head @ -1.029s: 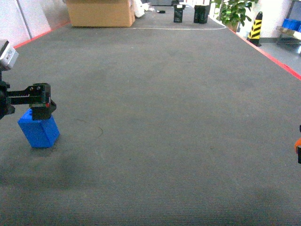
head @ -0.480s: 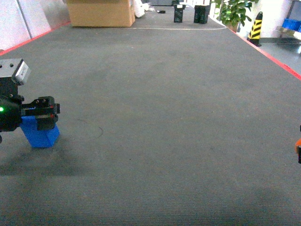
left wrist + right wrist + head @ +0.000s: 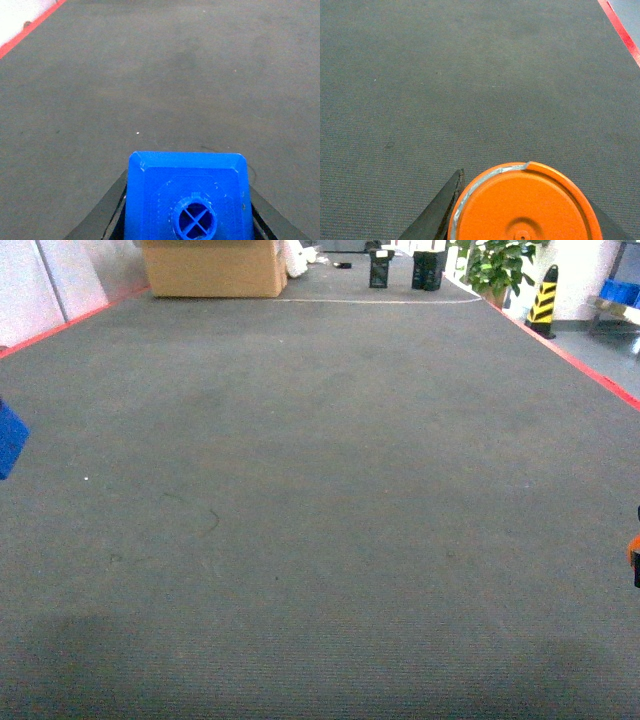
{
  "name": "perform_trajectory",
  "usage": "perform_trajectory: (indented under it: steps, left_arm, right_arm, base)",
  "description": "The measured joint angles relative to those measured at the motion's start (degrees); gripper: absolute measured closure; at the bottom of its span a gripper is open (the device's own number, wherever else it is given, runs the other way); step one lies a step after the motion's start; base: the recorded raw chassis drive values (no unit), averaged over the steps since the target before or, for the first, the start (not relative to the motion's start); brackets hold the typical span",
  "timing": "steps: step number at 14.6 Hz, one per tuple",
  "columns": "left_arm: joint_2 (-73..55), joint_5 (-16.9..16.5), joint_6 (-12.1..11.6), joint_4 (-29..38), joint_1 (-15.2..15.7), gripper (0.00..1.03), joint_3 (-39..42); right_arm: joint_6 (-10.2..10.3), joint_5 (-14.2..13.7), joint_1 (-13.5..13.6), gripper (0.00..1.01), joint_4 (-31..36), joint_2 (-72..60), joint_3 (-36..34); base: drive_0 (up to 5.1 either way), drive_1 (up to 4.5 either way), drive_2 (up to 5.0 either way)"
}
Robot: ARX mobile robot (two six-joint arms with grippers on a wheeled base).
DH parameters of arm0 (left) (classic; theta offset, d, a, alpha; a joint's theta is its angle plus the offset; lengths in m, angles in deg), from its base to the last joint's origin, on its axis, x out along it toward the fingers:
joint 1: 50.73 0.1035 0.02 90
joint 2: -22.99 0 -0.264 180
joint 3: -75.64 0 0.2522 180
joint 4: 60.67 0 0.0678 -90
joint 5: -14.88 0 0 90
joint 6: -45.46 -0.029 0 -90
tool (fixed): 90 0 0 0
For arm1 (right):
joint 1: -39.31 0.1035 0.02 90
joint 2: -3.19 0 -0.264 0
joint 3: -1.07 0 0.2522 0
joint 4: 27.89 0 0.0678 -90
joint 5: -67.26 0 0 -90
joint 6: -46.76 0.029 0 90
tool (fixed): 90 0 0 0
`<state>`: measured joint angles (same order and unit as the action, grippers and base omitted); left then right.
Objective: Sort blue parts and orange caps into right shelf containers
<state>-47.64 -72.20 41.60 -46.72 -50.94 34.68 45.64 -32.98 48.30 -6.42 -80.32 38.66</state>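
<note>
Head view: grey carpet floor [image 3: 330, 490] fills the frame, cardboard box [image 3: 213, 267] at 11 o'clock, potted plant [image 3: 495, 265] and striped bollard [image 3: 543, 295] at 1 o'clock. Blue part [image 3: 9, 440] just clips the edge at 9 o'clock, off the floor. Left wrist: left gripper [image 3: 186, 210] clamped on the blue part [image 3: 187, 197], dark fingers [image 3: 102, 215] flanking both sides, stud facing the camera. Right wrist: right gripper [image 3: 525, 210] clamped on orange cap [image 3: 522, 205] at 6 o'clock, flat end up. Orange sliver [image 3: 633, 550] at 4 o'clock in head view.
</note>
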Motion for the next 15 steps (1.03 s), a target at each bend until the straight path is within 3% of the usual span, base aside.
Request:
perform_trajectory:
  steps: [2,7,8,11,15]
  left_arm:
    - [10.97,1.4,-1.16,-2.01,0.09,0.58,6.8]
    - [11.37,1.66,-1.57,-1.49,0.28,0.58,6.08]
    - [11.37,1.66,-1.6,-1.49,0.28,0.58,6.08]
    - [11.37,1.77,-1.62,-1.49,0.31,0.58,6.08]
    - [11.37,1.7,-2.01,-1.49,0.31,0.58,6.08]
  right_arm:
    - [0.0,-0.02,-0.02,0.57,-0.02,0.0,0.0]
    - [0.0,0.02,0.0,0.57,-0.02,0.0,0.0]
    - [0.55,-1.11,0.15,0.57,9.01,-1.46,-1.64]
    - [1.03,-1.99,0.55,0.57,16.96,2.93,-5.81]
    - [-1.55,-3.28,2.69,0.57,9.6,23.28,-12.24]
  base:
    - [0.0,0.0,0.0]
    - [0.0,0.0,0.0]
    - [0.0,0.0,0.0]
    - [0.0,0.0,0.0]
    - [0.0,0.0,0.0]
